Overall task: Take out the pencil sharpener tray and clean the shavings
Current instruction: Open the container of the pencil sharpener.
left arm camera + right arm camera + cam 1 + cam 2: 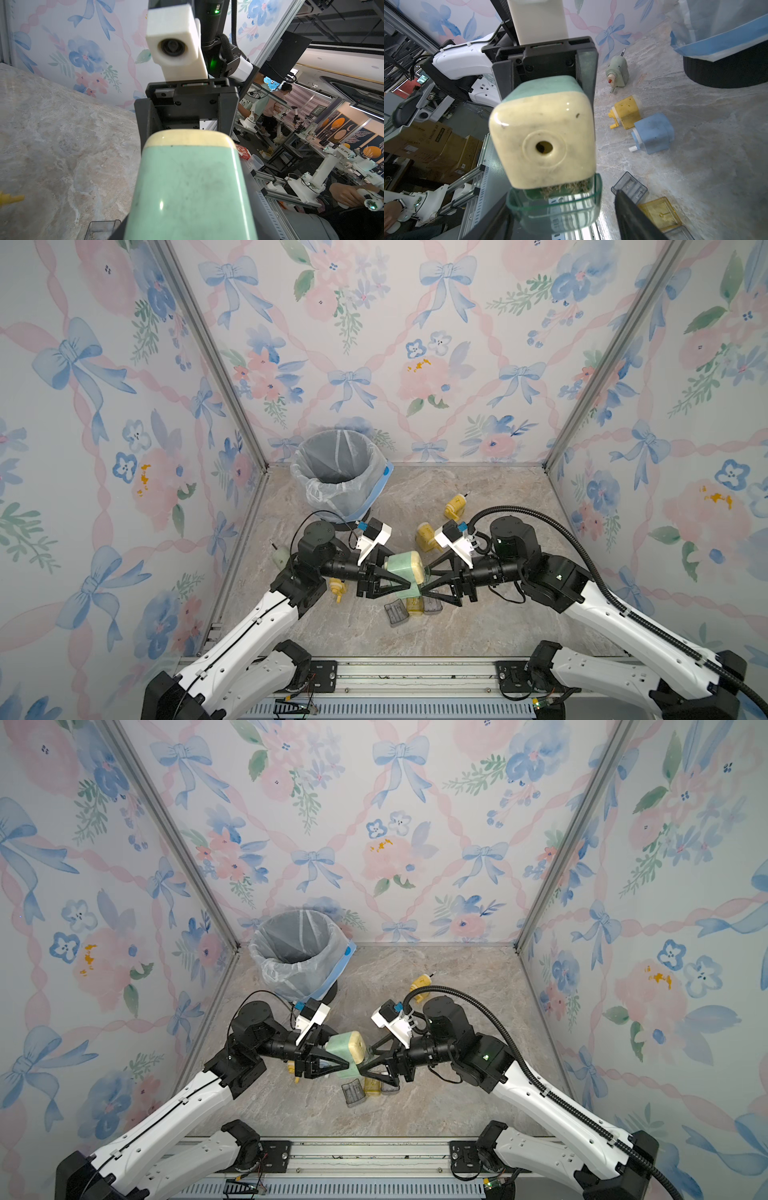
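Now left tool (405, 572) clamps green sharpener (542, 141); right tool (561, 194) spread around its protruding clear tray (556, 209), not gripping.

The left arm (257, 622) and right arm (623, 635) are cased white, jointed black. A ribbed black conduit (523, 509), probably cabling, is run along the right.

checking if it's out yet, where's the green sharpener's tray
In the right wrist view the clear tray sticks partly out of the green sharpener that the left tool holds up mid-scene, with the right tool straddling it.
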`<state>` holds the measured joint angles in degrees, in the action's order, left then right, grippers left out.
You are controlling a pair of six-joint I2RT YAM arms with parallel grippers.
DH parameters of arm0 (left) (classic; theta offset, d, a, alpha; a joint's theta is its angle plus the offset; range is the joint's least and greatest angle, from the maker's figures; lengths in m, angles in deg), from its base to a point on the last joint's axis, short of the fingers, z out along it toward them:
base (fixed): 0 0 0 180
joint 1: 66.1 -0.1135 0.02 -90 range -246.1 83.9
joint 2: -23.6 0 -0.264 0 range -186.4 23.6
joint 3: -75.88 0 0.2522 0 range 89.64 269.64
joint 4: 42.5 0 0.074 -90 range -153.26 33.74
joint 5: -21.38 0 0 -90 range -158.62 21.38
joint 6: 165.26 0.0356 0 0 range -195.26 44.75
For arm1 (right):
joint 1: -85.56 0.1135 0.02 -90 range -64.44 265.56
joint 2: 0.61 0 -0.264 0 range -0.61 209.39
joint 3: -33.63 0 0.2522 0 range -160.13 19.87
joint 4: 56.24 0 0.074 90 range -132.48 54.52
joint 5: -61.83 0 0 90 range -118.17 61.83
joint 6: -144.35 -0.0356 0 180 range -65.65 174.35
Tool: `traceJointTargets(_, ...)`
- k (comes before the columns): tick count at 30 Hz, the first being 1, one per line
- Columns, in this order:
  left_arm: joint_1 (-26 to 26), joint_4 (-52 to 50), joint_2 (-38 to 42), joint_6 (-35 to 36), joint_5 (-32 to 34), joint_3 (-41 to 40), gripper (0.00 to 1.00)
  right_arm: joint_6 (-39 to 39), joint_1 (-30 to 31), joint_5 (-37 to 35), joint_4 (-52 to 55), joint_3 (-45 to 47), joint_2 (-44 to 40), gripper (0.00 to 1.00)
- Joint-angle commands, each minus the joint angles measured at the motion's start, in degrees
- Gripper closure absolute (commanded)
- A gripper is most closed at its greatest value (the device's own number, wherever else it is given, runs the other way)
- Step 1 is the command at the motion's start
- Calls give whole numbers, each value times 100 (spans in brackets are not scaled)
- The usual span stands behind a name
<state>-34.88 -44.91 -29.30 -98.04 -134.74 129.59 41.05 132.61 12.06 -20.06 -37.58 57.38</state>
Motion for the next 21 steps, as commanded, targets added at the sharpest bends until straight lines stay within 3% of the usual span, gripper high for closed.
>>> traceJointTargets(1, -37, 271, 113, 46, -155, -30, 100, -72, 76, -43, -114, -170, 46, 26)
traceJointTargets(21, -90, 376, 140, -41, -114, -227, 100, -24, 177, 51, -120, -249, 229, 32)
